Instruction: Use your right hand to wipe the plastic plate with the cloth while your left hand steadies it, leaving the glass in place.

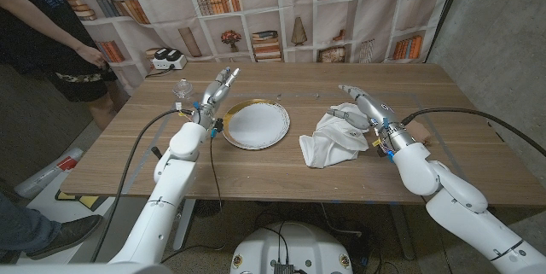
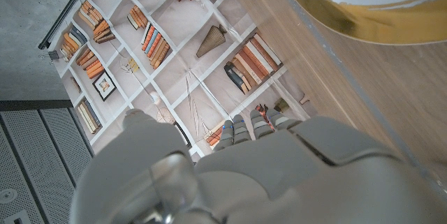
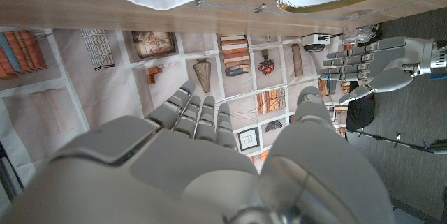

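On the wooden table (image 1: 281, 176) a white plastic plate (image 1: 256, 125) with a gold rim lies left of centre, and a crumpled white cloth (image 1: 334, 137) lies to its right, apart from it. A clear glass (image 1: 181, 91) stands at the far left of the table, beyond and left of the plate. The left hand (image 1: 218, 90) is raised just left of the plate's far edge, between plate and glass, its fingers straight and apart, holding nothing; it does not touch the plate's rim. The right hand (image 1: 362, 106) sits at the right side of the cloth, fingers extended and spread toward the far edge, empty of any grip; it is just beside or over the cloth's edge, not touching it. In the right wrist view the left hand (image 3: 374, 60) appears with fingers extended side by side. A person (image 1: 51, 26) in dark clothing stands at the far left beside the table, in front of a bookshelf backdrop (image 1: 281, 9).
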Controlling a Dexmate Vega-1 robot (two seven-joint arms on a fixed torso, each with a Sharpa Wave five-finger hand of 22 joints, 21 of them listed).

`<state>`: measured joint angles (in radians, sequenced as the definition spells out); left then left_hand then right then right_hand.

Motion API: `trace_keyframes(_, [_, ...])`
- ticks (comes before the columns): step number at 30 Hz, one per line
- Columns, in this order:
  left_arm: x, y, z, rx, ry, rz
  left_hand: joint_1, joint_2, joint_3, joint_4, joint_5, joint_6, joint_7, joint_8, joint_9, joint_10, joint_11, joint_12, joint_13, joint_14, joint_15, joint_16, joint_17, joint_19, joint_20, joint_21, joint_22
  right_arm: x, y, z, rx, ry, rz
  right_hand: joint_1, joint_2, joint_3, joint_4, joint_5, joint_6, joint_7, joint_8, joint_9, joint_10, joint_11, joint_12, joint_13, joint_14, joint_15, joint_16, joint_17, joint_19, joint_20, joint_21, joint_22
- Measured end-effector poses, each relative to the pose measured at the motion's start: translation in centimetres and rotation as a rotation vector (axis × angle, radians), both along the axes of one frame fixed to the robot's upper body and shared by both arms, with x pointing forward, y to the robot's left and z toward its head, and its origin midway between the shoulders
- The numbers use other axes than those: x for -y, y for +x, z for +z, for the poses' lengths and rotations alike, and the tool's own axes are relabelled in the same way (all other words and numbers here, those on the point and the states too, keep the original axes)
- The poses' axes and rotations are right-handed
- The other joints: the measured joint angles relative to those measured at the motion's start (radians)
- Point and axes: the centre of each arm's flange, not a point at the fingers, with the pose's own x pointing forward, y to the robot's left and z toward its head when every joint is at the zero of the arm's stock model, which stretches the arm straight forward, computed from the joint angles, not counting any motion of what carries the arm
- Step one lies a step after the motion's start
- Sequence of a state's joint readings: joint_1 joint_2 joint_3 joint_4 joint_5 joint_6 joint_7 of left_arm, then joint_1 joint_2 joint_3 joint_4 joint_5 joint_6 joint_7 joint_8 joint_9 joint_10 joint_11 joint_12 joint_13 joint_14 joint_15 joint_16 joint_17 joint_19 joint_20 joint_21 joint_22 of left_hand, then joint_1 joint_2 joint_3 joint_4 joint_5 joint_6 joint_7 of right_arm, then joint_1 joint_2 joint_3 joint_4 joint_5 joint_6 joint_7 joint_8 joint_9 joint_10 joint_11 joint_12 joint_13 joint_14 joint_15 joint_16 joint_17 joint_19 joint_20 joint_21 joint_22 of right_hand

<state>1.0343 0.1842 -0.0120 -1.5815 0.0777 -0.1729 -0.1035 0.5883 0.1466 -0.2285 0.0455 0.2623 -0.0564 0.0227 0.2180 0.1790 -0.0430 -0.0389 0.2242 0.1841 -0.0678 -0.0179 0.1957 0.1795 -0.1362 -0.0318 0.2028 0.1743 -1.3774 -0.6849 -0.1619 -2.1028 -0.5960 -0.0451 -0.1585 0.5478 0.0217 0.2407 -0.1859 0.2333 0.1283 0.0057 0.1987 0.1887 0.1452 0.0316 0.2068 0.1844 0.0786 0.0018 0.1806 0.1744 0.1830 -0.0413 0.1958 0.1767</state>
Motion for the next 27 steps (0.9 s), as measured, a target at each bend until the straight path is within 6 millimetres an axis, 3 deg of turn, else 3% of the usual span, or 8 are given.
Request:
trace_keyframes(13, [-0.06,0.33,0.28,0.006,0.006,-0.01,0.0,0.0,0.0,0.0,-0.004,0.005,-0.005,0.0,0.0,0.0,0.0,-0.008,0.0,0.0,0.0,-0.004,0.0,0.0,0.0,0.0,0.0,-0.18,-0.39,-0.56,-0.091,-0.075,-0.079,0.076,0.005,0.034,0.001,0.0,-0.01,0.007,0.0,0.0,-0.006,0.006,0.001,-0.003,-0.005,-0.005,0.0,0.0,0.0,0.0,-0.004,0.0])
trace_keyframes(19, [0.17,0.42,0.38,0.01,0.011,-0.018,0.0,0.0,0.0,0.0,-0.004,0.005,-0.005,-0.004,0.0,0.0,0.0,-0.008,0.0,0.0,0.0,-0.004,0.0,0.0,0.0,0.0,0.0,-0.21,-0.44,-0.72,-0.126,-0.098,-0.101,0.091,0.001,0.037,0.004,-0.005,-0.015,0.012,0.0,0.0,-0.015,0.007,-0.004,-0.003,-0.005,-0.005,0.0,0.0,0.0,0.0,-0.004,0.0])
trace_keyframes(24, [0.3,0.43,0.41,0.013,0.012,-0.022,0.0,0.0,0.0,0.0,-0.007,0.005,-0.005,-0.004,0.0,0.0,0.0,-0.008,0.0,0.0,0.0,-0.003,0.0,0.0,0.0,0.0,0.0,-0.3,-0.29,-0.68,-0.165,-0.118,-0.113,0.128,-0.007,0.048,0.004,-0.013,0.0,-0.013,0.0,0.0,-0.006,-0.009,-0.003,-0.003,-0.005,-0.005,0.0,0.0,0.0,0.0,-0.004,0.0])
trace_keyframes(27, [0.32,0.43,0.43,0.013,0.013,-0.022,0.0,0.0,0.0,0.0,-0.007,0.005,-0.005,-0.008,0.0,0.0,0.0,-0.008,0.0,0.0,0.0,-0.006,0.0,0.0,0.0,0.0,0.0,-0.37,-0.26,-0.52,-0.173,-0.122,-0.115,0.139,-0.018,0.048,0.004,-0.013,-0.002,-0.012,0.0,0.0,-0.005,-0.009,0.001,-0.003,-0.005,-0.005,0.0,-0.001,0.0,0.0,-0.004,0.0])
